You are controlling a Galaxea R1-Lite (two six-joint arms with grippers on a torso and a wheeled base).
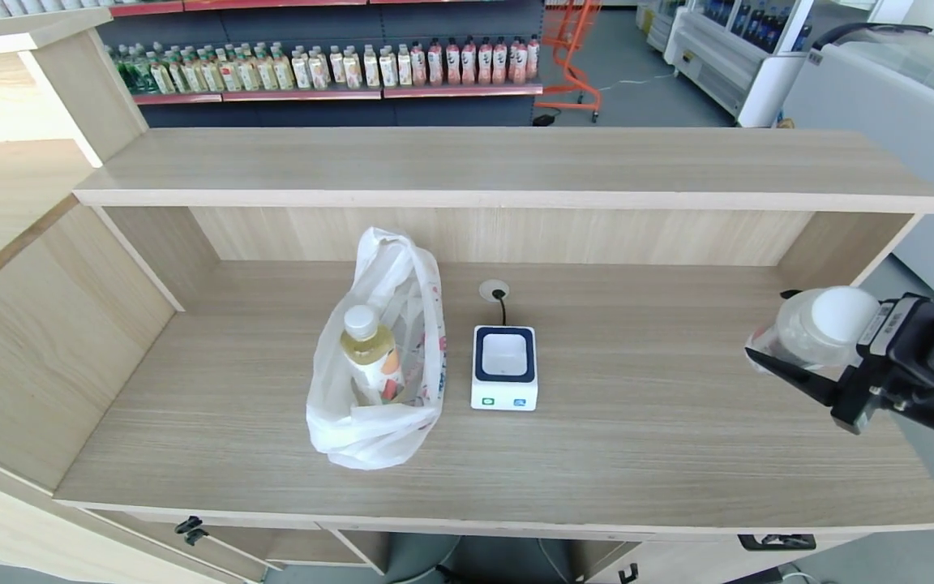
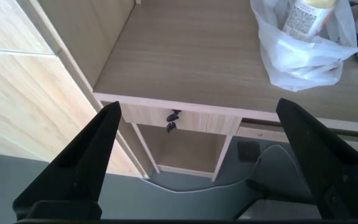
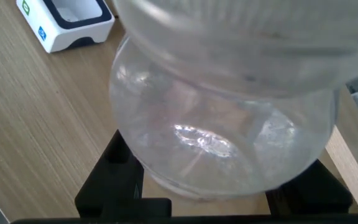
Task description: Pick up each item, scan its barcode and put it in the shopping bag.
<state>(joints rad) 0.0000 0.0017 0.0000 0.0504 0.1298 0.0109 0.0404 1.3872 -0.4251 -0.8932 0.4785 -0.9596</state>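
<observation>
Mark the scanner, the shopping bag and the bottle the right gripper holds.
scanner (image 1: 504,357), head view, middle of its top window.
shopping bag (image 1: 370,434), head view, white folds at its near end.
clear bottle (image 1: 799,328), head view, body below the white cap.

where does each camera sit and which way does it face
Head view: on the head, facing forward and down at the light wooden counter; right gripper at the right edge, shut on a clear white-capped plastic bottle.
Left wrist view: off the counter's front edge, facing down at the counter's front and the floor; open left gripper in front.
Right wrist view: right behind the held bottle, looking down at the counter; gripper fingers flank it.
Shared: head and right wrist both show the white square barcode scanner.
</observation>
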